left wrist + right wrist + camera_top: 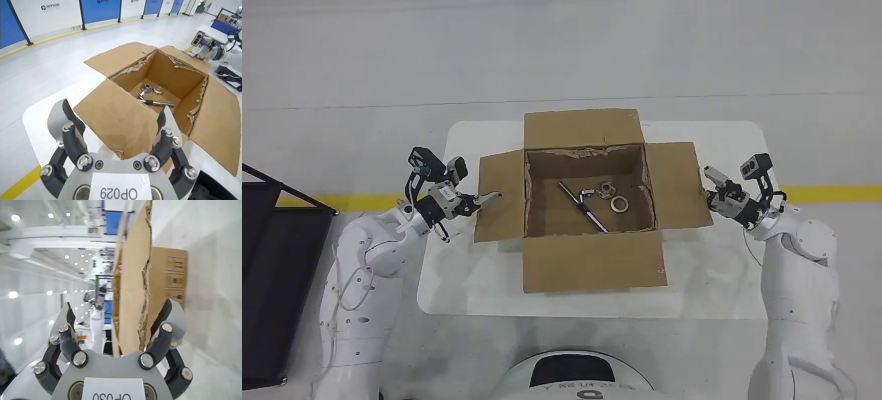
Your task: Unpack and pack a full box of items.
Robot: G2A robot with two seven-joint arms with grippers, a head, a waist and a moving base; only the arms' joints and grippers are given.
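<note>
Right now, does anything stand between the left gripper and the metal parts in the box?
The box's spread flap lies between the open left gripper's fingers, and the wall beyond it blocks a straight path to the metal rod, flanged hub and ring. From above, nothing covers them.

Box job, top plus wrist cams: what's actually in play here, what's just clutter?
In play:
- cardboard box, flaps open
- inside it: metal rod, flanged hub, metal ring
- left gripper and right gripper, both open, at the side flaps

Lying about:
- black rack beside the white table
- yellow floor line
</note>
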